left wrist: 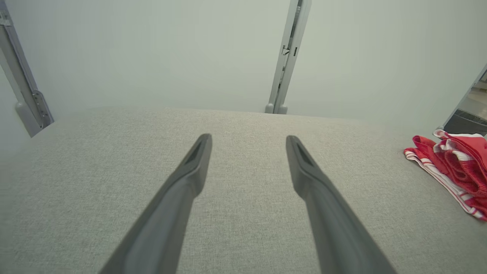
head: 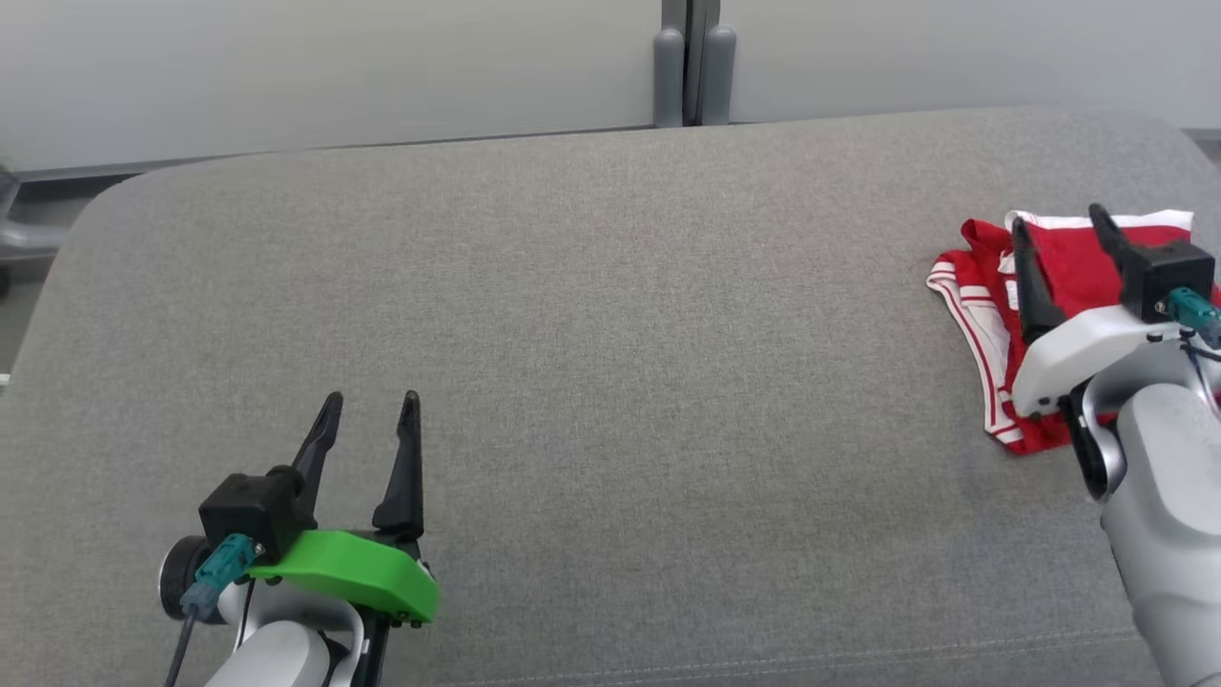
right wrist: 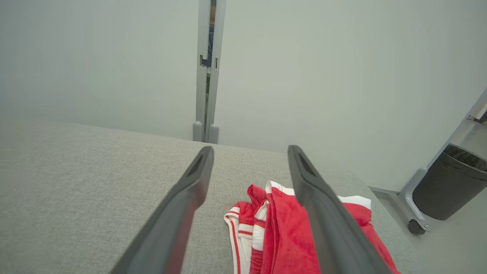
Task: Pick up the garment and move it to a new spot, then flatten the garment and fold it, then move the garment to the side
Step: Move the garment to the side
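Note:
The garment [head: 992, 315] is a red piece with white trim and stripes, lying folded at the far right of the grey padded table [head: 610, 363]. My right gripper [head: 1059, 224] hovers over it, open, with nothing between its fingers. In the right wrist view the garment [right wrist: 281, 236] lies below and between the spread fingers [right wrist: 190, 194]. My left gripper [head: 370, 408] stands open at the lower left above bare fabric, far from the garment. From the left wrist view the garment [left wrist: 456, 167] shows at the right edge.
A pale wall with a grey vertical post [head: 694, 67] runs behind the table. A dark round bin [right wrist: 452, 182] by the wall's wheeled foot stands on the floor beyond the table's right end. The table's rounded right corner is close to the garment.

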Robot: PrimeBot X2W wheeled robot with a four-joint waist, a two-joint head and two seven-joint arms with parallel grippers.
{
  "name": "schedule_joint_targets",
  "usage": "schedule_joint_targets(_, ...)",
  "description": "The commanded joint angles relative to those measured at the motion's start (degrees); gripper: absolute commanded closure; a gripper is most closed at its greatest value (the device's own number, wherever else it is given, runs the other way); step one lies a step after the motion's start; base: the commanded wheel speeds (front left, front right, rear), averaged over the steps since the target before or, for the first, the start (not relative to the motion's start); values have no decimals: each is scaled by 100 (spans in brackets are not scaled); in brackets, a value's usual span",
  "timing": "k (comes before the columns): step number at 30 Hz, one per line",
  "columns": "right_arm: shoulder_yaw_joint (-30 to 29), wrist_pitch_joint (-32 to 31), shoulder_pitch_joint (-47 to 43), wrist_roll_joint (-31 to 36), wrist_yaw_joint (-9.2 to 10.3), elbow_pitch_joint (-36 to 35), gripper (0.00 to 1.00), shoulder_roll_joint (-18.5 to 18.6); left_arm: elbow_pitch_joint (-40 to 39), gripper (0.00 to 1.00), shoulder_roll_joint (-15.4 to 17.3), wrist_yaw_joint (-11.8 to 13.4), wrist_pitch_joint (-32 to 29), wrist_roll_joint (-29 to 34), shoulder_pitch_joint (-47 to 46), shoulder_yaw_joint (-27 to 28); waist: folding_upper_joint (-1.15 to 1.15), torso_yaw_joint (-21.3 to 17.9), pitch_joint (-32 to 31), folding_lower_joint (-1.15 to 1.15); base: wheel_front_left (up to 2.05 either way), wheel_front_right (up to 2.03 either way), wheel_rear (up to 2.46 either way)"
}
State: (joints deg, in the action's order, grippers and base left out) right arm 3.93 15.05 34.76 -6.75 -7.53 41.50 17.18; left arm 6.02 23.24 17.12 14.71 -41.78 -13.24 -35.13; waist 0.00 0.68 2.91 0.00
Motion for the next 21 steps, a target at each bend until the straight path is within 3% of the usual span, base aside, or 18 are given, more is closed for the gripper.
schedule_joint_targets(1, -65, 11, -183, 39, 9, -85, 0, -105, 37, 0, 28, 67, 29, -25, 103, 85, 0, 137, -243, 0, 0, 0, 0)
schedule_joint_targets(13, -1083, -70, -1278, 194, 8, -848, 0, -1253, 174, 0, 232, 366, 47, -156, 490, 592, 0, 345, -796, 0, 0, 0, 0)
schedule_joint_targets(21, -952, -366, -1900, -289, 8, -1179, 0, -1420, 148, 0, 223, 96, -87, -510, 822, 630, 0, 552, -928, 0, 0, 0, 0)
